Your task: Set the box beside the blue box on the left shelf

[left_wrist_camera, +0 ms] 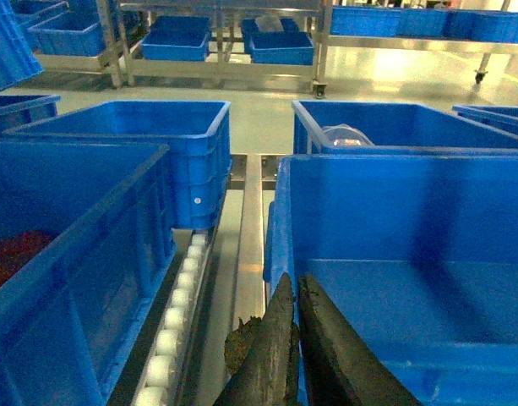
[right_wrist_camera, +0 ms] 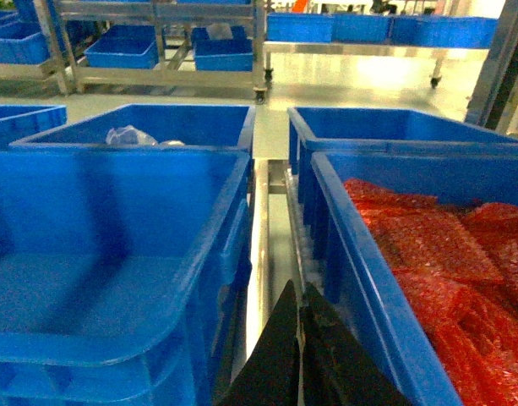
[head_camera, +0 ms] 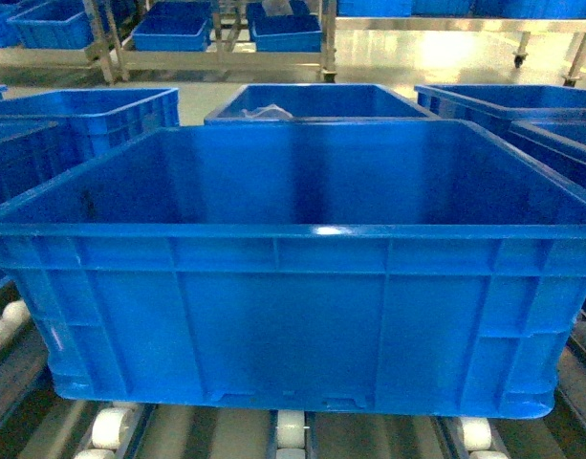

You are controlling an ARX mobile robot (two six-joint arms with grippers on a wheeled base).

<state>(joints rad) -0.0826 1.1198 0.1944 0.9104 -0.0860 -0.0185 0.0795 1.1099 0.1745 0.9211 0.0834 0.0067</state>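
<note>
- Head view: the empty blue crate [head_camera: 293, 277] sits on the white rollers [head_camera: 291, 428].
- My left gripper [left_wrist_camera: 294, 326] is clenched just beside its left rim.
- My right gripper [right_wrist_camera: 299, 334] is clenched between the crate and a crate of red packets [right_wrist_camera: 444, 254].

L gripper [left_wrist_camera: 297, 338] is seen at 6 o'clock, fingers pressed together w/ no gap, by the near left rim of the box [left_wrist_camera: 411, 279]. White rollers [left_wrist_camera: 178, 304] are seen at 7, betw. crate w/ red contents [left_wrist_camera: 64, 279] & box.

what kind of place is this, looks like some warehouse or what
Probably a warehouse or factory logistics area: rows of blue plastic crates sit on roller conveyor racks, wheeled metal shelving holds more bins, and one crate holds red packaged goods.
</note>
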